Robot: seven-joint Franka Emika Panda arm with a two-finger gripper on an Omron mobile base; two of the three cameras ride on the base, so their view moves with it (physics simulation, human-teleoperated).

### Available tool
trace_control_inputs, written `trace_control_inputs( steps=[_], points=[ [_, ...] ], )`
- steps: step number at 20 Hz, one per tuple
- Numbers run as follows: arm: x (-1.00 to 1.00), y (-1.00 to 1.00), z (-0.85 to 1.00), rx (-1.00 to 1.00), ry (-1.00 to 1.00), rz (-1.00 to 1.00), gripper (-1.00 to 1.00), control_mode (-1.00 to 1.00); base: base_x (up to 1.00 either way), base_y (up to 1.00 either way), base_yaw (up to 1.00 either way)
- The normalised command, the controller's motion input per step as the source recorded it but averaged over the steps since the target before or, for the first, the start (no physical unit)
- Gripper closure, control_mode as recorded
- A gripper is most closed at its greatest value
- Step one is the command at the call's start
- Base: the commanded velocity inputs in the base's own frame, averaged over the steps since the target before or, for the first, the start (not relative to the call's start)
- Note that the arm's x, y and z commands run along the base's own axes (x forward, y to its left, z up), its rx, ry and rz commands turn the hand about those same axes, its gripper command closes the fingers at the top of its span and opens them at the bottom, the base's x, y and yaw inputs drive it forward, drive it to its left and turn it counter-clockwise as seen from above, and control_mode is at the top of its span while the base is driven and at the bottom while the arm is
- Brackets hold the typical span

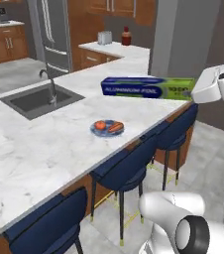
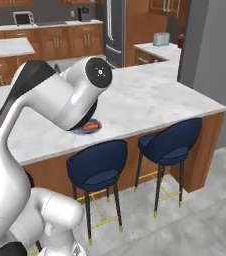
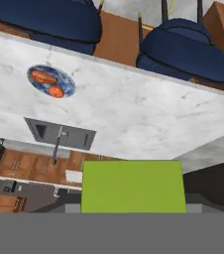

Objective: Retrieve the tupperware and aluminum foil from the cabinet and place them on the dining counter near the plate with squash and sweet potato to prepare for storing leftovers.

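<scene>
Aluminum foil grasped in pincer above dining counter; plate, sink, stools nearby.

foil: dark blue, lime-green end | counter: white, grey veins | plate: blue | stools: navy

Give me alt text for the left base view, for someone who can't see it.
The gripper holds the foil box level in the air above the marble counter, past a plate of orange food. A dark sink sits further left; blue stools line the near edge.
</scene>
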Motion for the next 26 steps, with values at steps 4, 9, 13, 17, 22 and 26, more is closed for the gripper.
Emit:
trace_control_inputs(
  steps=[4,9,13,17,22,26],
  points=[
    [0.0,0.0,0.0,0.0,0.0,0.0,1.0,1.0,0.84,-0.79,0.57],
    [0.0,0.0,0.0,0.0,0.0,0.0,1.0,1.0,0.86,-0.73,0.58],
    [0.0,0.0,0.0,0.0,0.0,0.0,1.0,1.0,0.99,-0.44,0.66],
    [0.0,0.0,0.0,0.0,0.0,0.0,1.0,1.0,0.99,-0.33,0.69],
    [0.0,0.0,0.0,0.0,0.0,0.0,1.0,1.0,0.82,-0.25,0.63],
    [0.35,-0.23,-0.66,0.01,-0.12,0.26,1.0,-1.0,0.0,0.0,0.0]
  ],
)
